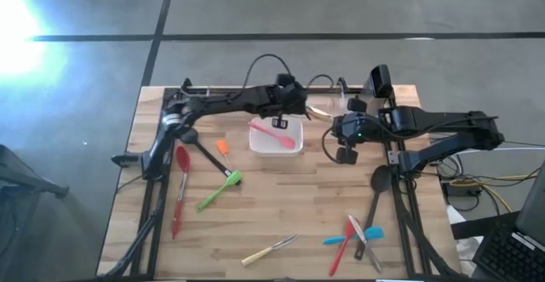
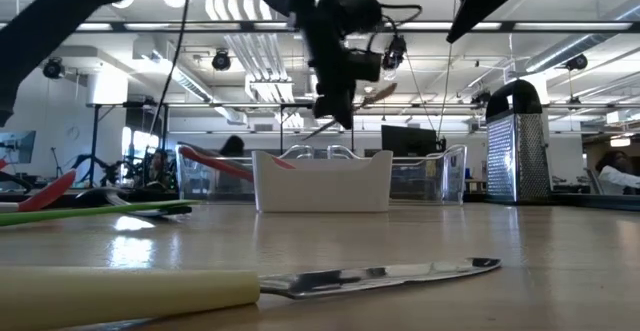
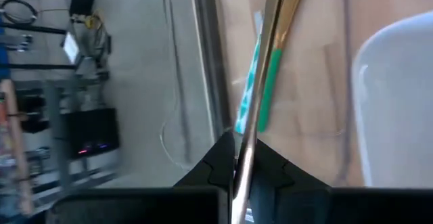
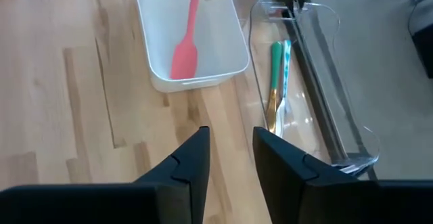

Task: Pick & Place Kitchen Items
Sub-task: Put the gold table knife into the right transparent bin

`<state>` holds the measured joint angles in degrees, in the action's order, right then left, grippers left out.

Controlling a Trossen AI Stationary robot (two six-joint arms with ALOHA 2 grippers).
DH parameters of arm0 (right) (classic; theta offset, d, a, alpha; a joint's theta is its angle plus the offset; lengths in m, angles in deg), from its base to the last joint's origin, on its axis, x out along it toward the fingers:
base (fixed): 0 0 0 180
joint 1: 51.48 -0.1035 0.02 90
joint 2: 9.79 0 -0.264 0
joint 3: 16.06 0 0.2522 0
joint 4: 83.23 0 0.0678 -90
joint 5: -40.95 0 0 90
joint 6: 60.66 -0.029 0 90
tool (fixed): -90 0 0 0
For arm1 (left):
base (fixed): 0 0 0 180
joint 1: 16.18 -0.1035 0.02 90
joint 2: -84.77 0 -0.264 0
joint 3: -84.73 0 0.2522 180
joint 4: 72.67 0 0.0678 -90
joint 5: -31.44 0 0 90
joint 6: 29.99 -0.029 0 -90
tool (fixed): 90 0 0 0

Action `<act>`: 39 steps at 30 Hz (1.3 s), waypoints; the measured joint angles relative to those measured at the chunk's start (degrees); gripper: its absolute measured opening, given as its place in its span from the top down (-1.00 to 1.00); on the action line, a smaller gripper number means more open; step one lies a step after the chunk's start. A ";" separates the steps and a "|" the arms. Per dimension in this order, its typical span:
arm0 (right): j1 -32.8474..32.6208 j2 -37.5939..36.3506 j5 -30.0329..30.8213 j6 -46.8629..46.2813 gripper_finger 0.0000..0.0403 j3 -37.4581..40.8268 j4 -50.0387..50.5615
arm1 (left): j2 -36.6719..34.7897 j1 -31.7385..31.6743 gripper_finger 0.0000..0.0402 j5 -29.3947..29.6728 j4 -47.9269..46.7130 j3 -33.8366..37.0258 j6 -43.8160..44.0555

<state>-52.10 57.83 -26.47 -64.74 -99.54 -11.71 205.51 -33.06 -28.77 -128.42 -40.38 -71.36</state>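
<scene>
My left gripper (image 1: 288,101) hangs over the table's far edge, just beyond the white dish (image 1: 274,148), shut on a slim shiny metal utensil (image 3: 260,75). Under it stands a clear bin (image 4: 318,82), in which a green-handled utensil (image 4: 276,61) and a teal one (image 4: 287,53) lie. A pink spatula (image 4: 186,48) lies in the dish, its handle over the left rim. My right gripper (image 4: 230,143) hovers open to the right of the dish, with nothing between its fingers. My left gripper pinches the slim metal utensil's shaft (image 3: 242,158) between its two fingers, which slant downward. The shaft runs on past the fingertips. The utensil is lifted clear above the clear bin and sits tilted in the low view (image 2: 375,93).
Loose utensils lie on the wood: a red spatula (image 1: 179,188), a black ladle (image 1: 204,156), a green spatula (image 1: 220,190), a cream-handled knife (image 1: 271,250), another black ladle (image 1: 377,187), and red, blue and grey ones (image 1: 353,239). A metal grater (image 2: 515,141) stands at the right.
</scene>
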 joint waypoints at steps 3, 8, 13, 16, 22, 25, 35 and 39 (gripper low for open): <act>0.03 -0.98 0.01 0.40 0.51 0.58 0.49 | 5.53 0.42 0.89 3.65 -2.24 -6.78 -5.07; 0.04 -4.48 0.01 -0.22 0.55 2.24 0.79 | 14.18 0.85 0.89 3.71 -5.99 -20.58 -9.17; 0.11 -10.36 0.09 -1.41 0.58 5.69 0.80 | 16.01 1.35 0.89 3.75 -0.73 -19.35 -15.72; 0.12 -14.50 1.56 -2.22 0.60 8.35 0.27 | 16.16 1.51 0.89 2.54 -1.14 -18.56 -14.93; 0.13 -20.59 2.39 -3.33 0.63 14.15 -4.27 | 16.19 1.67 0.89 2.81 -2.16 -19.34 -11.74; 0.13 -21.51 2.24 -2.81 0.62 17.22 -9.50 | 15.87 1.91 0.89 2.12 -4.66 -22.40 -7.92; 0.12 -16.16 -1.47 1.27 0.54 20.62 -17.61 | 9.97 2.19 0.89 -17.95 -16.73 -23.39 10.58; 0.11 -16.25 -1.54 -0.24 0.56 21.15 -17.49 | 7.05 1.73 0.89 -23.94 -14.88 -23.52 15.36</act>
<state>-51.99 41.58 -28.01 -64.98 -78.39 -29.20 212.55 -31.34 -52.71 -143.31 -63.90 -56.00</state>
